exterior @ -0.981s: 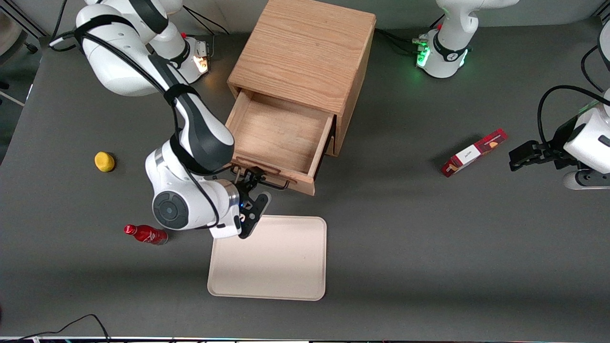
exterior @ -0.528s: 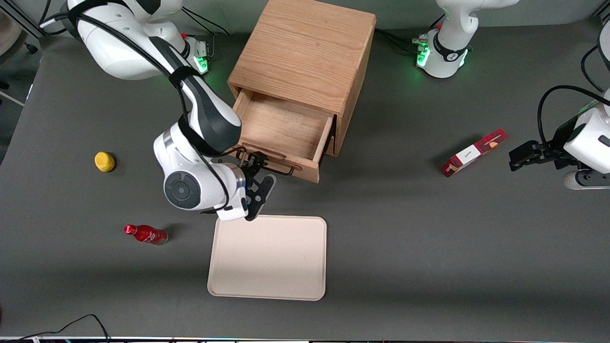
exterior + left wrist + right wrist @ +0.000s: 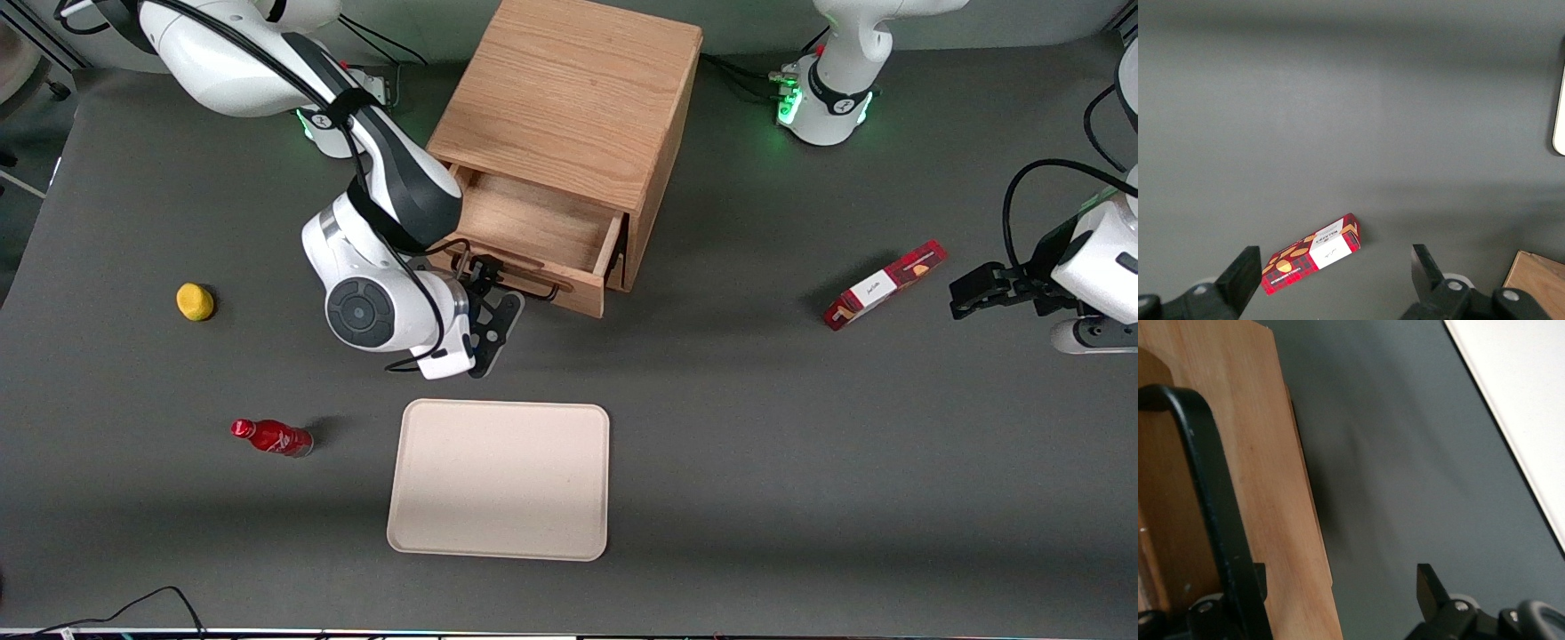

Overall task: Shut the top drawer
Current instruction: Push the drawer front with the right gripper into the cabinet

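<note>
The top drawer (image 3: pixel 533 222) of the oak cabinet (image 3: pixel 569 98) stands partly open, with a strip of its empty wooden floor showing. My right gripper (image 3: pixel 493 298) is open at the drawer's front, right by the black wire handle (image 3: pixel 526 283). In the right wrist view the handle (image 3: pixel 1211 500) runs along the wooden drawer front (image 3: pixel 1265 487). The gripper (image 3: pixel 1341 580) straddles the front's edge there. One finger lies against the wood beside the handle, and the other finger (image 3: pixel 1431 587) hangs over bare table.
A cream tray (image 3: pixel 500 480) lies nearer the front camera than the drawer. A red bottle (image 3: pixel 271 437) and a yellow object (image 3: pixel 195 301) lie toward the working arm's end. A red snack box (image 3: pixel 885 284) lies toward the parked arm's end.
The gripper has moved toward the cabinet, away from the tray. The drawer has slid further in with it, so less of its floor shows.
</note>
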Controlling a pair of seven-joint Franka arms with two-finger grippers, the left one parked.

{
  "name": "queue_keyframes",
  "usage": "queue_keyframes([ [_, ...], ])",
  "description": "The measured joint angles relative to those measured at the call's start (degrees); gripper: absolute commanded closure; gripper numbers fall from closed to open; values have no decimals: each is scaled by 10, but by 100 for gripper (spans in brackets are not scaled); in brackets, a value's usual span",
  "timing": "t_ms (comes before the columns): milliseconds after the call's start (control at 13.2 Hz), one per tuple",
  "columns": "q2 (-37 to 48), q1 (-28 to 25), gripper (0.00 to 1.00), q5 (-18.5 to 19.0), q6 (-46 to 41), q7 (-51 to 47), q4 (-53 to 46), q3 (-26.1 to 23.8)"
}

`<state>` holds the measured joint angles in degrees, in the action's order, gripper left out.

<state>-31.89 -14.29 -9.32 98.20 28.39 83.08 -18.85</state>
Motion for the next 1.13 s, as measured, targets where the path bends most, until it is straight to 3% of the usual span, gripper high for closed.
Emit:
queue_keyframes([
  [1132,31,2,0,-15,6,-1,44,-35],
])
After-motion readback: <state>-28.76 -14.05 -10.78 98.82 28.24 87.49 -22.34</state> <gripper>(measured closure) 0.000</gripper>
